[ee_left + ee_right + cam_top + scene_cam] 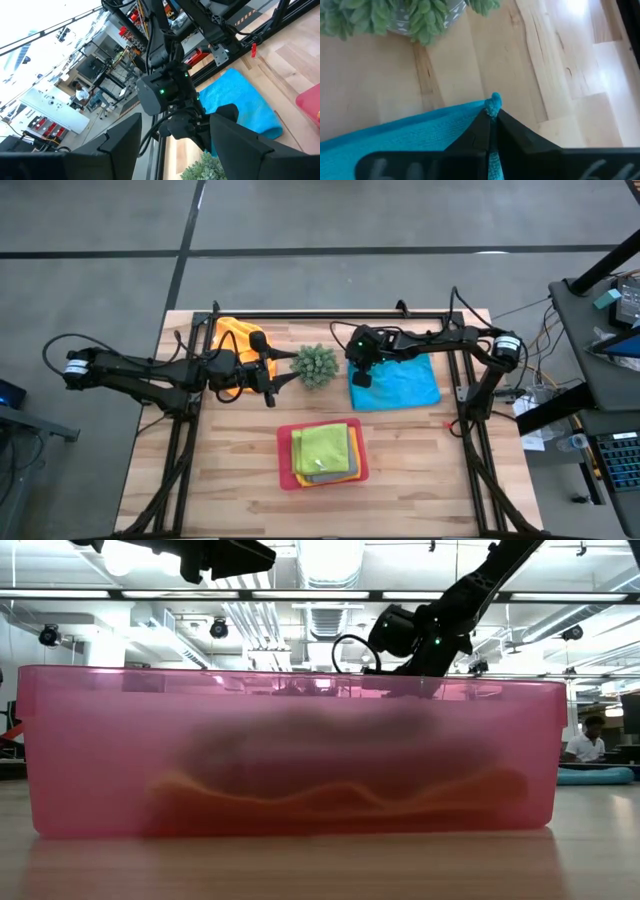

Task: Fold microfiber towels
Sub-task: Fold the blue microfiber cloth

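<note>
- The right hand is clenched on a corner of the light blue towel, which lies on the table beside the small plant.
- The left hand hangs released just beside the orange towel, holding nothing.
- Risk: the pinch takes only the corner's tip, so the fabric could slip free when lifted.
- The lime green towel tops a stack on the pink tray; the towels beneath are mostly hidden.

Wood table w/ pink tray, plant, orange towel & blue towel.
</note>
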You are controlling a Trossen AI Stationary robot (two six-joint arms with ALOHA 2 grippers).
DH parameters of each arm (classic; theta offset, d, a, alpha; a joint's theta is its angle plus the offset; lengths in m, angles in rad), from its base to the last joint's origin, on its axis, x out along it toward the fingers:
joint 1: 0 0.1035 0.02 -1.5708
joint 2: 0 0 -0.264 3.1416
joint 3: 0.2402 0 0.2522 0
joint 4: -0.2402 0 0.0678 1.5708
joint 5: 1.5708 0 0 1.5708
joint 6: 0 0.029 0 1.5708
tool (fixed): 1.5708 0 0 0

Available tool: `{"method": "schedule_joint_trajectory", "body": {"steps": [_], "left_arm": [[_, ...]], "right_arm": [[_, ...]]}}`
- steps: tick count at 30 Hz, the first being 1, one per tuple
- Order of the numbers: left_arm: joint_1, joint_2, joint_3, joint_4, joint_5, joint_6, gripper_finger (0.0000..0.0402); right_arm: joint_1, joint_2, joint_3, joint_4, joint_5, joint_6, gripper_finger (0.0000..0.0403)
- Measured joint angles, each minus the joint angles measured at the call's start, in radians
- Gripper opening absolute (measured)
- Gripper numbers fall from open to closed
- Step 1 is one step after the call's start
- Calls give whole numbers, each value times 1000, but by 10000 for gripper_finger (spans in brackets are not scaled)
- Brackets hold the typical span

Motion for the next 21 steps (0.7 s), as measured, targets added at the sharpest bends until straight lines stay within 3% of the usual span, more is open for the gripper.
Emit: {"method": "schedule_joint_trajectory", "body": {"steps": [6, 13, 21], "left_arm": [[0, 0, 0, 0, 0, 0, 219], [0, 0, 0, 1, 0, 0, 219], [0, 0, 0, 1, 0, 0, 219]], "right_arm": [[-7, 0, 0, -3, 4, 38, 64], [-7, -16, 0, -9, 112, 31, 126], [-7, -101, 0, -36, 112, 41, 142]]}}
